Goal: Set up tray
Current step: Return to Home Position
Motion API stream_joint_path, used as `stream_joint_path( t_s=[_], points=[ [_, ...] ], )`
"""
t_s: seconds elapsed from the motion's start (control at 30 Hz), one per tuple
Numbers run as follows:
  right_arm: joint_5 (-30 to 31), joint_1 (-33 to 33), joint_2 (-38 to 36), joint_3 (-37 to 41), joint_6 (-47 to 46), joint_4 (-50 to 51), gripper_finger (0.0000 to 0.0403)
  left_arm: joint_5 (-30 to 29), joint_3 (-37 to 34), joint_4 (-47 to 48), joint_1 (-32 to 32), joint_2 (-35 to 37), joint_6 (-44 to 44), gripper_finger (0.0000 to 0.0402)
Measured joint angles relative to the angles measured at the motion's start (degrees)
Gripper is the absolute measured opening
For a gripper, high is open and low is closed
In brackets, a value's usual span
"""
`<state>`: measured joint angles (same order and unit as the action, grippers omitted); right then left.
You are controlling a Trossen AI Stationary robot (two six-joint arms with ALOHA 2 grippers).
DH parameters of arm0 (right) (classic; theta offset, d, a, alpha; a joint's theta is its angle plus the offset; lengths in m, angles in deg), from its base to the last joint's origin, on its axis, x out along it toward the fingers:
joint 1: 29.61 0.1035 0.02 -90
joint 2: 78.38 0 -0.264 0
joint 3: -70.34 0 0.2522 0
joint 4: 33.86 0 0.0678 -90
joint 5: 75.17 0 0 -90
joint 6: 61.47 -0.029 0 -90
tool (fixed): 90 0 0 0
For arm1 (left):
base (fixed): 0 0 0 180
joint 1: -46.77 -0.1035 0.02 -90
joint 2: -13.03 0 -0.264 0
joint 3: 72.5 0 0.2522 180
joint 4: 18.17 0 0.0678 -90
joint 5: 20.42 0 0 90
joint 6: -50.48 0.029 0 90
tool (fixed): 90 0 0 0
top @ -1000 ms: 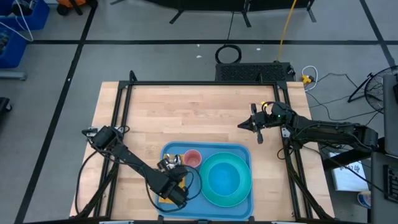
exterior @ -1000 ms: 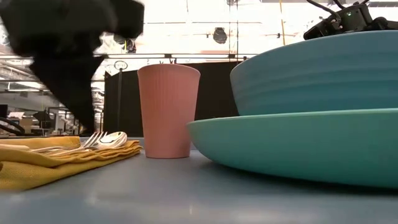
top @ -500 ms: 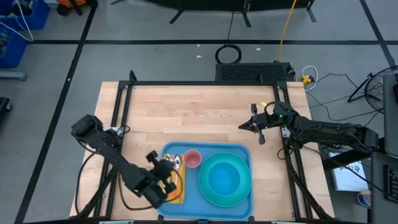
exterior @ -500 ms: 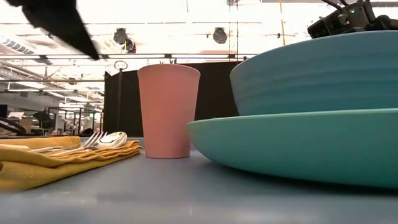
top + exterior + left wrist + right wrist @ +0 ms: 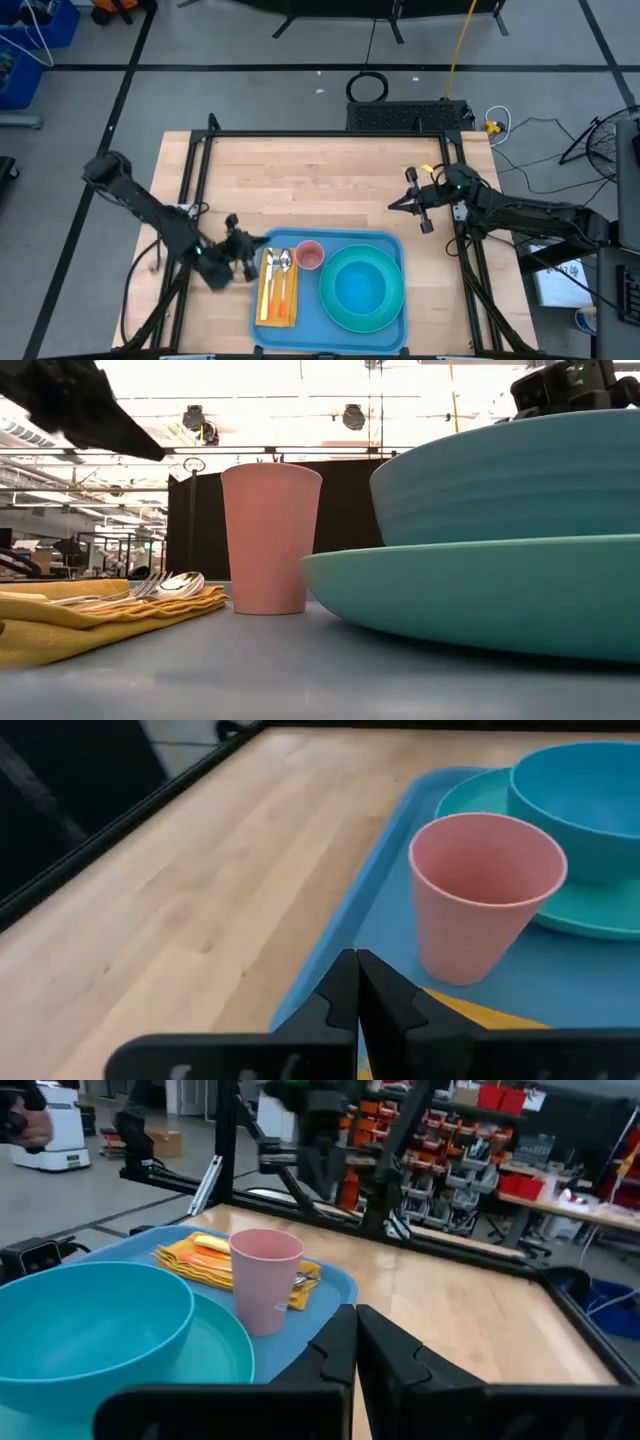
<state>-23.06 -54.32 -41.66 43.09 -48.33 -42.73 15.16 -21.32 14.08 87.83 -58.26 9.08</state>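
Blue plastic tray (image 5: 306, 306) lies at the near edge of the wooden table (image 5: 300, 180) and appears fully laid. A yellow napkin (image 5: 265, 312) runs along its left side and carries the cutlery (image 5: 279, 282). The pink cup (image 5: 311, 255) stands just beside the napkin's far end, and a turquoise bowl (image 5: 358, 285) rests on a turquoise plate (image 5: 330, 312) that fills the right part. Nothing seems left to place, so the step in hand is judged to be sending the arms to their rest pose. The left gripper (image 5: 356, 965) hangs just above the tray's left rim, near the cup, fingers pressed together and holding nothing. Its next move calls for lifting clear and back without brushing cup or napkin. The right gripper (image 5: 355, 1320) waits over bare wood beyond the tray's far right corner, likewise closed on nothing.
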Motion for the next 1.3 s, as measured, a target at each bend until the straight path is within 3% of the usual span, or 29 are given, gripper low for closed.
stream_joint_path(
  t_s=[0.27,0.37,0.5,0.73,0.93,1.13,1.3],
  points=[
    [-2.69,-0.87,-0.33,6.53,-4.91,-17.04,0.0001,17.52,-21.08,-37.29,-13.74,22.49,36.66,0.0000],
    [-2.12,-3.35,-0.53,9.09,-8.44,-20.55,0.0000,26.05,-27.35,-45.33,-20.19,29.03,41.81,0.0000],
    [-1.22,-7.68,-0.50,9.92,-13.11,-20.82,0.0000,31.73,-32.03,-45.99,-25.67,35.55,42.33,0.0000],
    [-2.80,-12.16,-0.45,10.10,-14.07,-14.02,0.0000,31.44,-35.96,-45.63,-26.87,39.88,44.84,0.0000],
    [-2.73,-12.46,-0.84,10.14,-12.83,-11.44,0.0000,25.17,-36.42,-45.34,-23.59,39.96,45.78,0.0000],
    [-2.72,-11.83,-7.01,9.96,-16.97,-10.86,0.0000,16.29,-36.42,-45.17,-15.31,41.67,51.49,0.0000],
    [-2.63,-11.58,-13.22,8.41,-13.62,-1.92,0.0000,13.22,-36.42,-42.34,-13.38,43.92,53.99,0.0000]
  ],
)
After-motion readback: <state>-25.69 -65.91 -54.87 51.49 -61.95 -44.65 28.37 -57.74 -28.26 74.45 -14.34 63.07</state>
